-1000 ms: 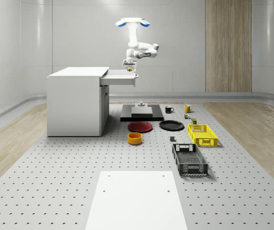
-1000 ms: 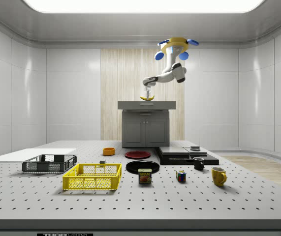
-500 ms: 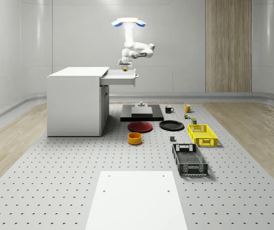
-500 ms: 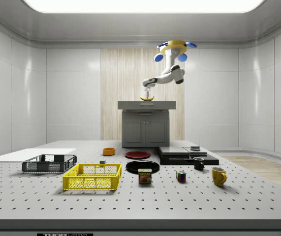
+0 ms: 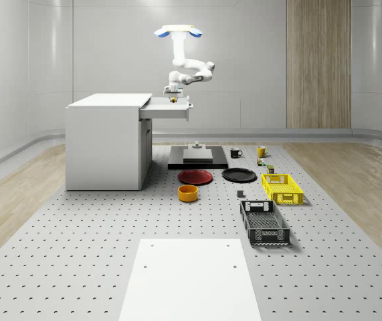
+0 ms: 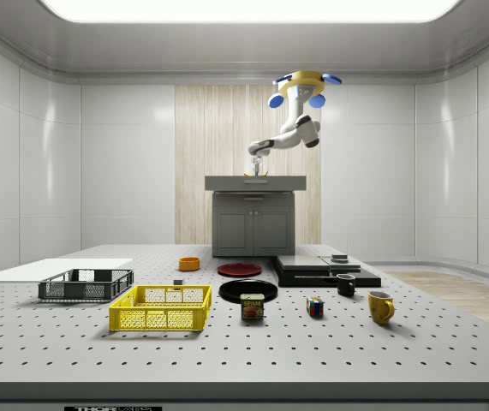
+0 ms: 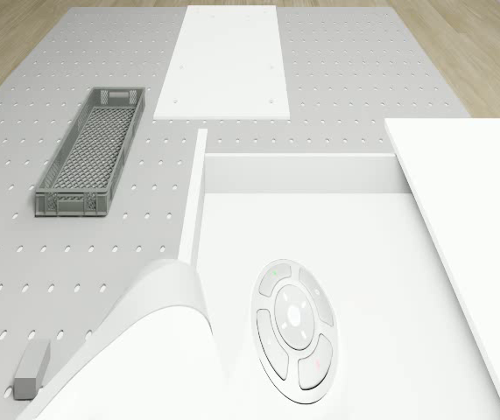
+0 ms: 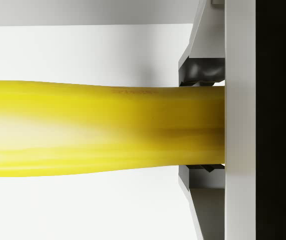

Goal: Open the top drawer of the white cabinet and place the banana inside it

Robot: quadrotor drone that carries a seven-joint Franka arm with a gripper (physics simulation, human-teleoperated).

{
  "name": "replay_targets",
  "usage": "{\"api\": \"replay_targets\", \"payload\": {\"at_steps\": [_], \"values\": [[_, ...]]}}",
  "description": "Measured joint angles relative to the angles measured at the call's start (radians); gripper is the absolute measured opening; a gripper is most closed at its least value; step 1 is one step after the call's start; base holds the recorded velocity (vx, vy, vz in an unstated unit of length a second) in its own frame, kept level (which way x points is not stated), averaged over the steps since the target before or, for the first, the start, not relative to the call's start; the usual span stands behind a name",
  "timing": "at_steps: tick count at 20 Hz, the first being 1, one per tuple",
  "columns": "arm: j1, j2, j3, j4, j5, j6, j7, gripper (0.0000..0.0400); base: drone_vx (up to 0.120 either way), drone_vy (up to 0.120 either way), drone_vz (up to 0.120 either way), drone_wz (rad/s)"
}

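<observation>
Gripper (image 5: 172, 94) is clamped on the banana (image 8: 97, 131), hanging low over the open top drawer (image 5: 170, 110) of the white cabinet (image 5: 107, 144), while the drone (image 5: 177, 31) hovers above the drawer's outer end. In the wrist view we see the fruit pinched between the finger pads (image 8: 201, 70), pale drawer floor behind it. We judge the step to be the release: we would sink until the banana nearly rests on the floor, keep it well inside the walls, then part the fingers and lift straight up. For writing, we can make out THORLABS on the table's front edge and the can (image 6: 252, 307) on the table, whose label seems to read SPAM
</observation>
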Motion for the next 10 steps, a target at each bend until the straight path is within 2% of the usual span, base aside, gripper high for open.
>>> {"api": "replay_targets", "payload": {"at_steps": [8,10], "values": [[0.015,0.019,0.08,0.053,0.077,0.04,0.01,0.0197,0.0,0.0,0.0,0.0],[0.016,0.024,0.092,0.063,0.091,0.044,0.01,0.0265,0.0,0.0,0.0,0.0]]}}
